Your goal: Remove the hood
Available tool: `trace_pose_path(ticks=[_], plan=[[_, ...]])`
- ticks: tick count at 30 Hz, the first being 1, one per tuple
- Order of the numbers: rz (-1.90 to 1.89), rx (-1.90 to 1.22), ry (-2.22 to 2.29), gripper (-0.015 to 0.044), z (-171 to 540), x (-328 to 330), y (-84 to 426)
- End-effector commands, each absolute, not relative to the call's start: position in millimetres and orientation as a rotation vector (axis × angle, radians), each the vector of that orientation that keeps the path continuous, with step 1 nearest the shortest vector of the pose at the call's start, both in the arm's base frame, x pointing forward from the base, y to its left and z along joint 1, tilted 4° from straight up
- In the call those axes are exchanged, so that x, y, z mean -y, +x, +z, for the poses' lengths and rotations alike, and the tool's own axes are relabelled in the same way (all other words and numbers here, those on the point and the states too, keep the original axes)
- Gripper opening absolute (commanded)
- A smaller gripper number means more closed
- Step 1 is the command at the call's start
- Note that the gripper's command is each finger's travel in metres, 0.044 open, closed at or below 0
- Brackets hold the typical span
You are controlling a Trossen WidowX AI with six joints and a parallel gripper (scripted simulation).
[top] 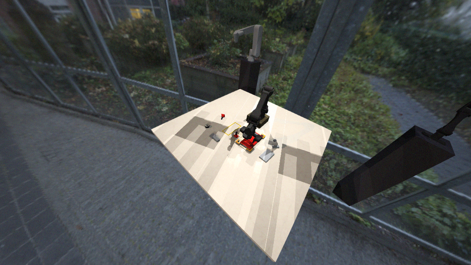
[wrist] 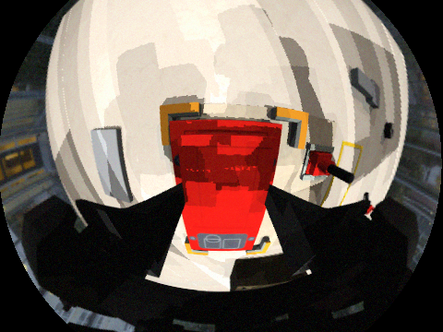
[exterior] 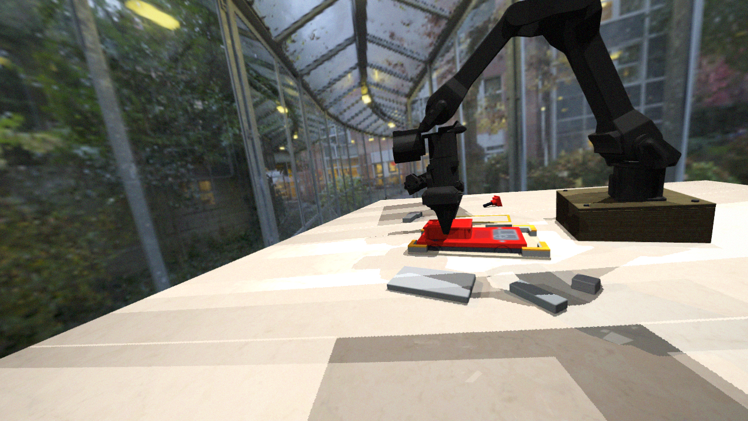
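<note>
The red toy car (exterior: 491, 236) (wrist: 226, 207) sits among the orange-topped corner pieces of a holder (exterior: 536, 249) (wrist: 180, 110). Its hood (exterior: 461, 229) (wrist: 226, 177) is the raised red box at the end away from the arm base and looks seated on the body. My gripper (exterior: 446, 233) (wrist: 225, 186) points down and is shut on the hood, one finger on each side. The far finger is hidden in the exterior view. The marked area (top: 229, 127) (exterior: 483, 215) (wrist: 352, 144) is a yellow outline on the table beside the holder, with nothing seen inside it.
A small red block with a black stick (top: 235, 135) (wrist: 318, 162) stands between holder and outline. A red-headed piece (top: 222, 115) (exterior: 495, 200) lies beyond. A grey slab (exterior: 431, 282) (wrist: 109, 161), a bar (exterior: 537, 296) and a small block (exterior: 585, 283) lie on the car's other side.
</note>
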State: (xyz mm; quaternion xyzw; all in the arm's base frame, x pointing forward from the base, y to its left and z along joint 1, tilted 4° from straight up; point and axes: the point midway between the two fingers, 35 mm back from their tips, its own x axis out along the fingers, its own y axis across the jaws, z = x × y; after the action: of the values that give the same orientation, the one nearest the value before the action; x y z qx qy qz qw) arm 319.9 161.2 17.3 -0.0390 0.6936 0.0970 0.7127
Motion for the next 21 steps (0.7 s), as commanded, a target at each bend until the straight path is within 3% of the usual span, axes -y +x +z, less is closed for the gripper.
trace_pose_path(ticks=[1,6,21], plan=[[0.216,-1.539,-0.087,0.0137,19.2,-161.0,319.6],[0.216,-1.539,-0.087,0.0006,22.4,-160.8,319.6],[0.215,-1.539,-0.087,0.0,32.2,-160.0,319.7]])
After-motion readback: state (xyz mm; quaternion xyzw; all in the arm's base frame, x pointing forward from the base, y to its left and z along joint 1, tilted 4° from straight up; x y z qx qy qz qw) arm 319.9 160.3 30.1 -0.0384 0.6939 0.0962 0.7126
